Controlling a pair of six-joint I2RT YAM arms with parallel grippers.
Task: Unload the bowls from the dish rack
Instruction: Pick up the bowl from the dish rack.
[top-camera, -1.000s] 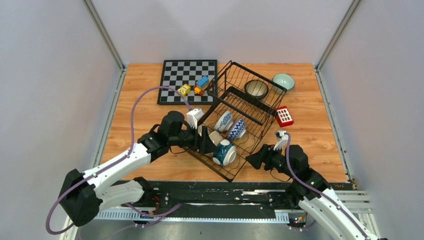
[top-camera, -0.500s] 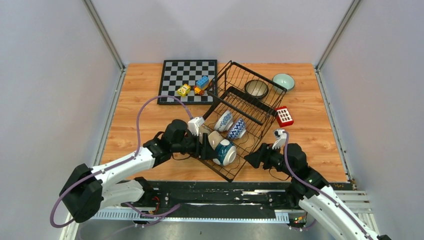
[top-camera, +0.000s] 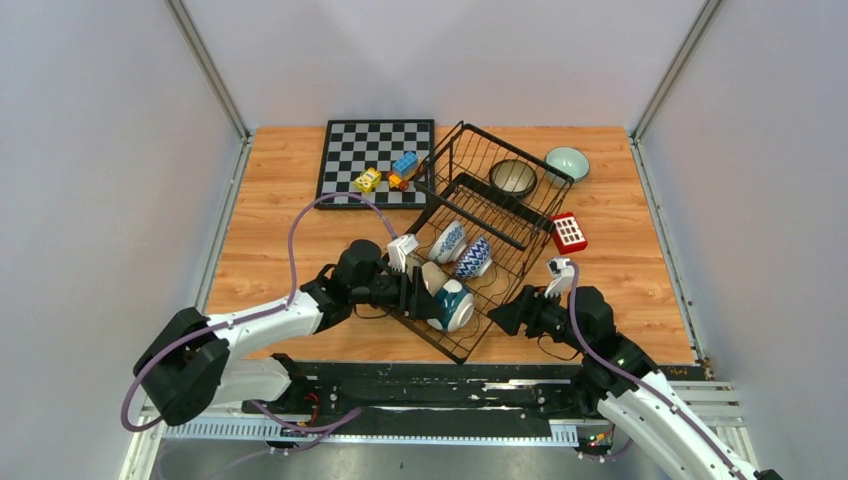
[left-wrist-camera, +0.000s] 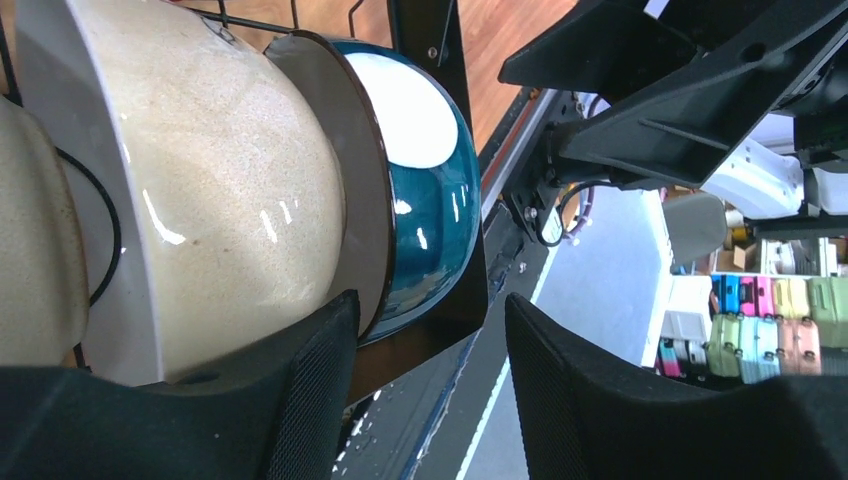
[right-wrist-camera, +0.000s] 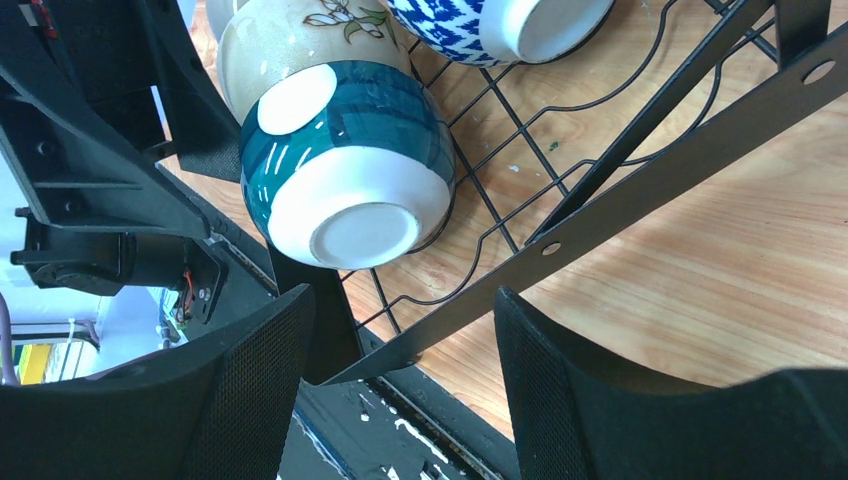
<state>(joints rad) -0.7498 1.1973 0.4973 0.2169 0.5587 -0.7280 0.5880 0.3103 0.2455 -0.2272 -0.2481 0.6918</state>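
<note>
The black wire dish rack (top-camera: 441, 160) lies slantwise on the wooden table. At its near end a teal bowl (top-camera: 453, 305) rests on its side against a beige bowl (top-camera: 432, 276). Behind them lie two blue-and-white patterned bowls (top-camera: 449, 241) (top-camera: 474, 257), and a dark bowl (top-camera: 513, 177) sits at the far end. A mint bowl (top-camera: 567, 162) stands on the table outside the rack. My left gripper (left-wrist-camera: 430, 385) is open; one finger lies against the beige bowl (left-wrist-camera: 230, 200), and the teal bowl's (left-wrist-camera: 430, 200) rim sits just ahead of the gap. My right gripper (right-wrist-camera: 405, 375) is open, facing the teal bowl's (right-wrist-camera: 345, 180) base from outside the rack.
A chessboard (top-camera: 375, 160) with small toy blocks (top-camera: 388, 175) lies at the far left. A red block (top-camera: 568, 232) sits on the table by the rack's right side. The rack's black frame bar (right-wrist-camera: 640, 190) crosses just ahead of my right fingers.
My left arm has pushed right, deeper towards the teal and beige bowls, and its jaws have narrowed. The right arm has barely moved.
</note>
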